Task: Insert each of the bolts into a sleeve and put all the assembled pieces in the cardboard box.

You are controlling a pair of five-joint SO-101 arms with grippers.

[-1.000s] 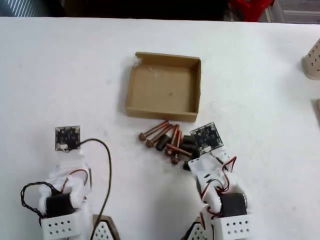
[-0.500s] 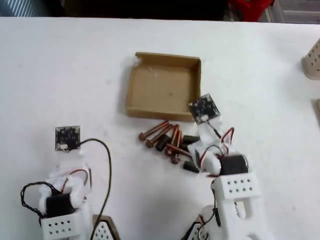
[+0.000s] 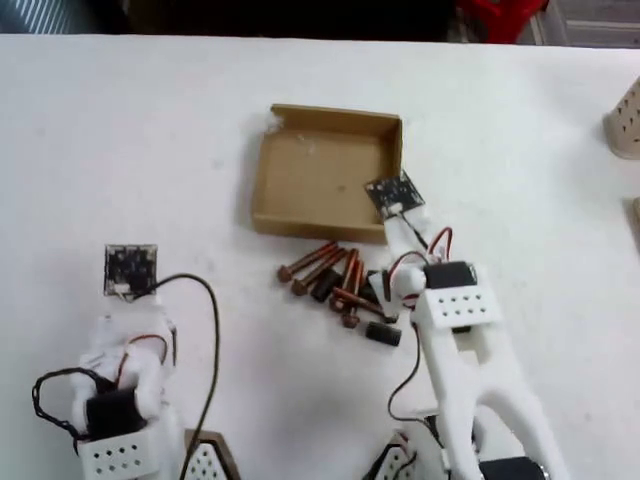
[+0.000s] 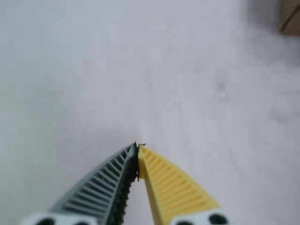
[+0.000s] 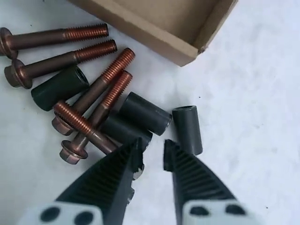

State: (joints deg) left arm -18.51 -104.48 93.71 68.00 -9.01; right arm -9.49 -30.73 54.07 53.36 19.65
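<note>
Several copper bolts [image 5: 70, 61] lie in a loose pile with black sleeves [image 5: 143, 112] just in front of the empty cardboard box [image 5: 154, 23]. One sleeve [image 5: 187, 129] lies a little apart beside the pile. My right gripper [image 5: 153, 152] hovers over the near edge of the pile, open by a narrow gap with nothing between its fingers. From above, the bolts [image 3: 320, 268] sit below the box [image 3: 325, 172] and the right arm [image 3: 455, 310] reaches over them. My left gripper [image 4: 137, 149] is shut and empty over bare table at the lower left.
One sleeve [image 3: 382, 335] lies alone on the table near the right arm. The left arm [image 3: 120, 400] and its black cable [image 3: 212, 330] occupy the lower left. A pale perforated object [image 3: 625, 120] stands at the right edge. A box corner [image 4: 290, 18] shows far off.
The right arm has stretched forward from the table's near edge, its wrist now over the pile by the box's front wall. The left arm shifted slightly.
</note>
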